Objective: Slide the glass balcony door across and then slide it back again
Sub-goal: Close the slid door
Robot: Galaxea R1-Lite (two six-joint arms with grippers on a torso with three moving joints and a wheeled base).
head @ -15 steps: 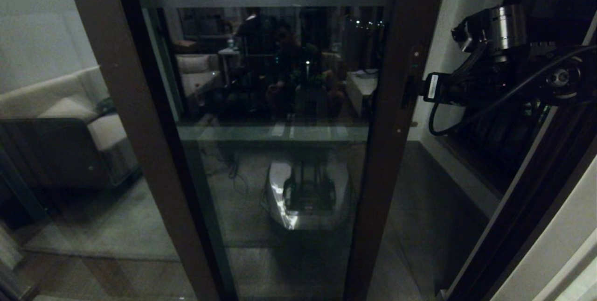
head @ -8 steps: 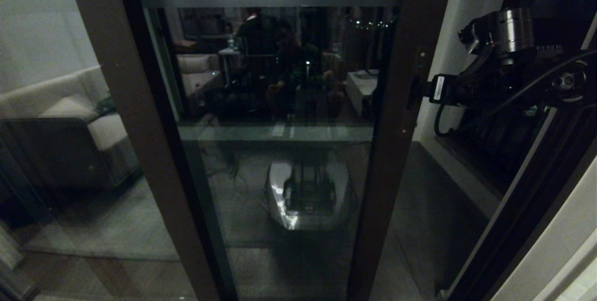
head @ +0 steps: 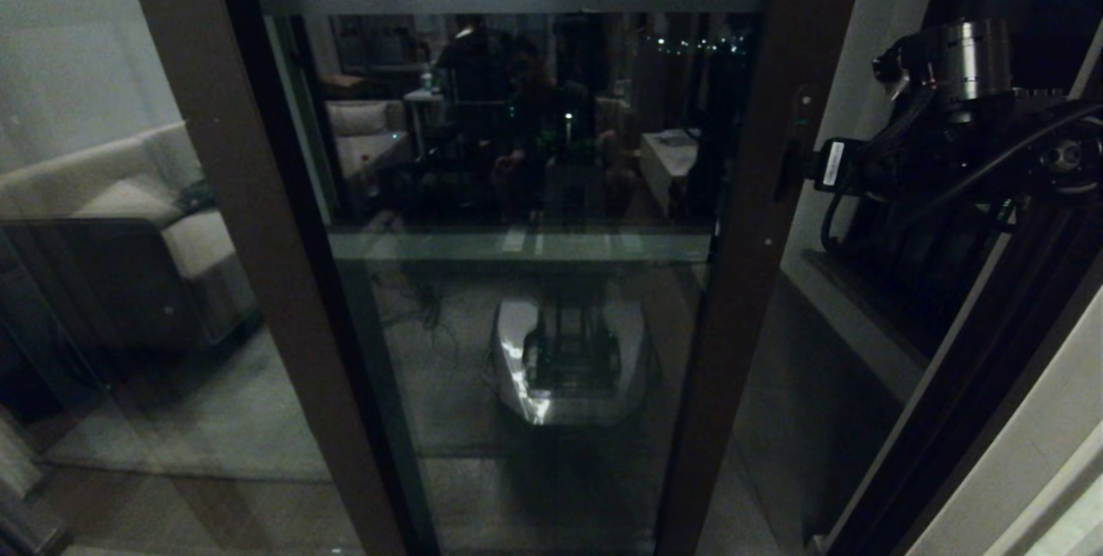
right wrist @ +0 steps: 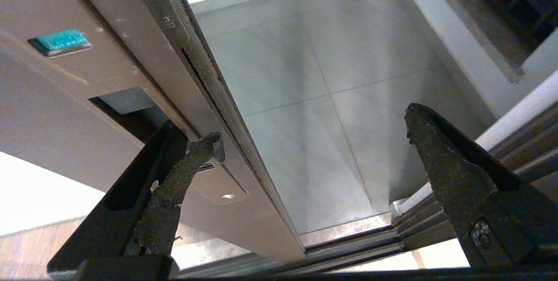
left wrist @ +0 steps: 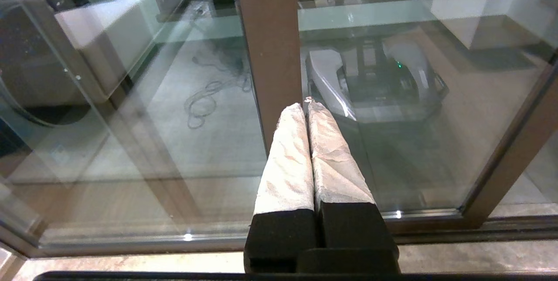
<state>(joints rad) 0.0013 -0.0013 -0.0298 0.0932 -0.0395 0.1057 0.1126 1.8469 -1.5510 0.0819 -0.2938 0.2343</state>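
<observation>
With the right pincer (right wrist: 305,141) spread, one finger (right wrist: 174,185) hooked in the handle (right wrist: 130,115), the door (head: 741,263) should be drawn steadily along its track; the left pincer (left wrist: 307,106) is pressed together.

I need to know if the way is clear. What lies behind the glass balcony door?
Through the glass balcony door show dim tiled floor and a low ledge. Reflections of the robot's base and a room cover much of the pane, so what lies farther out cannot be told.

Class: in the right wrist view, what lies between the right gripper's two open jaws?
Between the right gripper's open jaws lie the glass balcony door's edge with its seal strip and bare floor tiles; one jaw sits at the recessed handle.
</observation>
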